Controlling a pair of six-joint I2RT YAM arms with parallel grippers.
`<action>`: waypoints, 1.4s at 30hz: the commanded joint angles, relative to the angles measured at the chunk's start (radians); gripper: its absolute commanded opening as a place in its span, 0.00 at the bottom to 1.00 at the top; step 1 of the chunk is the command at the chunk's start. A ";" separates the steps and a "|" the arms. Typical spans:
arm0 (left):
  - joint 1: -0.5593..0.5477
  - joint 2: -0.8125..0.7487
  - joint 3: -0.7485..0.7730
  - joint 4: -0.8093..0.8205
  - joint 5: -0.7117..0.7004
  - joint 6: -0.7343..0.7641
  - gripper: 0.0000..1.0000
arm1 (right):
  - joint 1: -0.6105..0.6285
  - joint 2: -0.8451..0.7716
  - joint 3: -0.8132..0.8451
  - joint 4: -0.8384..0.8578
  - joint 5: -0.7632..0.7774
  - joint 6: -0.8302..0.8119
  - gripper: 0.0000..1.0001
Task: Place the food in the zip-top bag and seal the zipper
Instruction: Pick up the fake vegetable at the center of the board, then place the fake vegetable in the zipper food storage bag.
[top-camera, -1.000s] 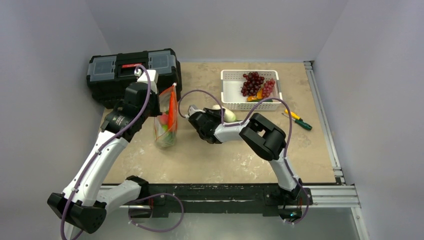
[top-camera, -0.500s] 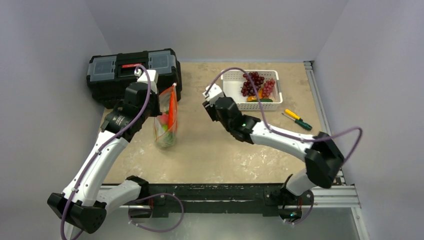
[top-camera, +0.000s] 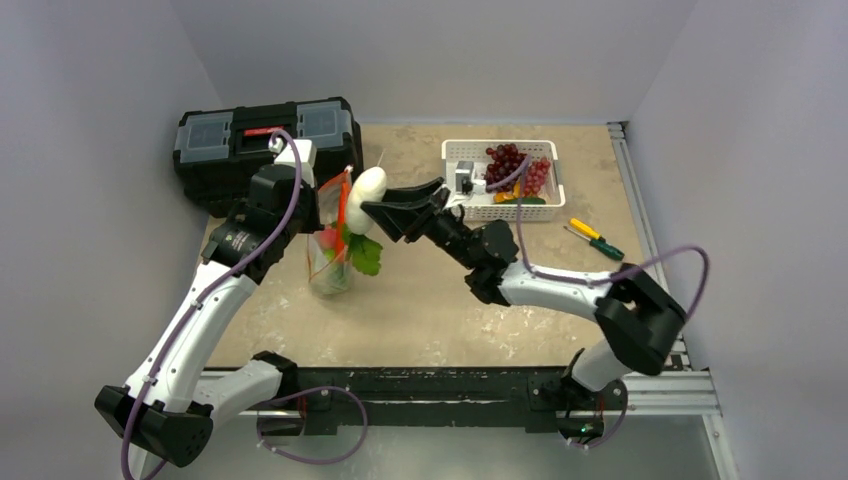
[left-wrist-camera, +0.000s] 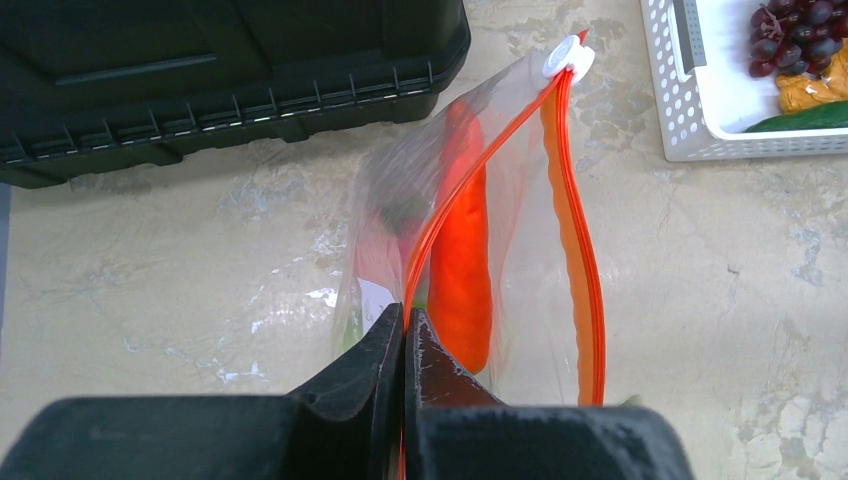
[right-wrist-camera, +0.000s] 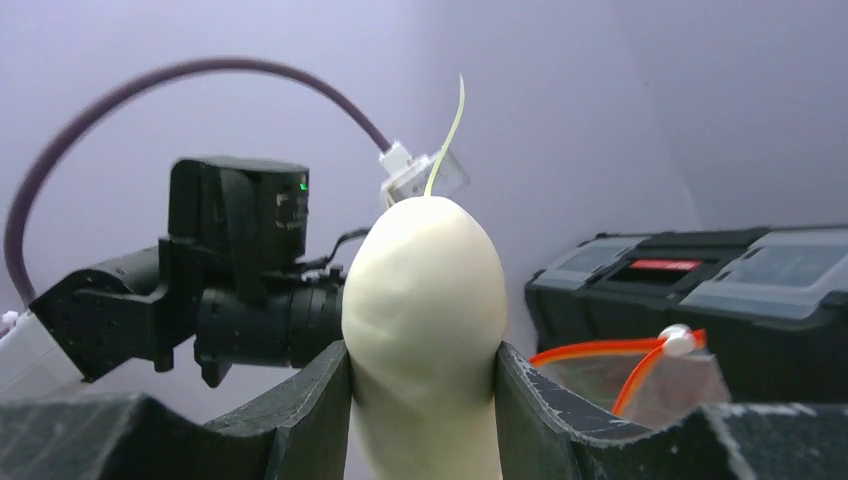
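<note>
The zip-top bag (top-camera: 331, 255) stands upright with its mouth open. My left gripper (top-camera: 322, 200) is shut on its orange-red zipper (left-wrist-camera: 575, 220) strip; in the left wrist view the gripper (left-wrist-camera: 405, 322) pinches one side of the mouth. A carrot (left-wrist-camera: 460, 260) and pink and green pieces lie inside. The white slider tab (left-wrist-camera: 565, 55) sits at the far end. My right gripper (top-camera: 374, 206) is shut on a white bulb (top-camera: 367, 187) with green leaves (top-camera: 364, 256), held beside the bag's mouth. In the right wrist view the bulb (right-wrist-camera: 425, 290) fills the gripper (right-wrist-camera: 423, 370).
A white basket (top-camera: 548, 207) at the back right holds grape bunches (top-camera: 507, 162) and an orange piece. Two screwdrivers (top-camera: 595, 240) lie right of it. A black toolbox (top-camera: 215, 145) stands behind the bag. Grey walls surround the table.
My right arm has lifted the white bulb from the table near the basket and swung left to the bag's mouth. The left gripper and bag have not moved.
</note>
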 joint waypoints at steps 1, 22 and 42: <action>0.009 -0.009 0.016 0.032 -0.019 -0.004 0.00 | 0.028 0.178 0.023 0.556 -0.031 0.172 0.00; 0.019 -0.013 0.019 0.036 -0.008 -0.005 0.00 | 0.052 0.292 0.197 0.488 0.215 -0.025 0.00; 0.025 -0.013 0.022 0.036 -0.006 -0.005 0.00 | 0.147 0.345 0.052 0.228 0.187 -0.080 0.00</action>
